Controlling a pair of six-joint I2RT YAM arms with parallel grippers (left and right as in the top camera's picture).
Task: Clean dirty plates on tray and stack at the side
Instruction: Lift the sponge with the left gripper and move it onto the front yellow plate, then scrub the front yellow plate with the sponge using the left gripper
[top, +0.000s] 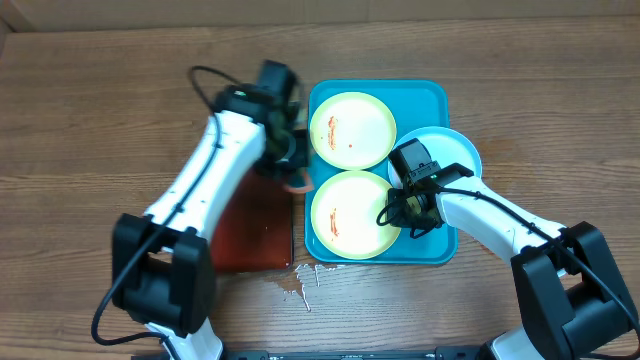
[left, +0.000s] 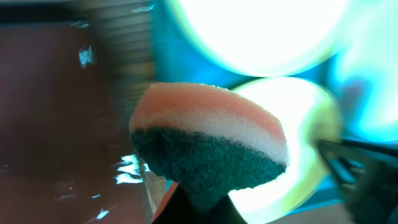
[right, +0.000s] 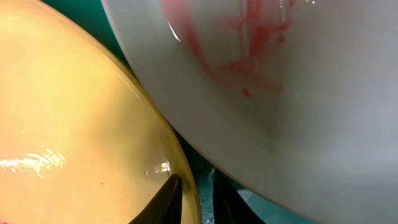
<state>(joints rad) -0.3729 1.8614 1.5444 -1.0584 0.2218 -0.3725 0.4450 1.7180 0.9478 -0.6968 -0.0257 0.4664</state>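
Note:
The turquoise tray (top: 430, 95) holds three plates. One yellow-green rimmed plate (top: 352, 128) lies at the far side, another (top: 345, 215) at the near side, and a light blue rimmed plate (top: 455, 150) at the right. All show reddish smears. My left gripper (top: 290, 170) is shut on a pink, white and green sponge (left: 208, 143) at the tray's left edge. My right gripper (right: 198, 196) straddles the near plate's right rim (right: 74, 112), one finger inside and one outside. The blue rimmed plate (right: 298, 81) overhangs it.
A black tray with a reddish-brown inside (top: 255, 225) sits left of the turquoise tray, under my left arm. A small wet spill (top: 300, 280) lies on the wooden table near the front. A cardboard wall runs along the back.

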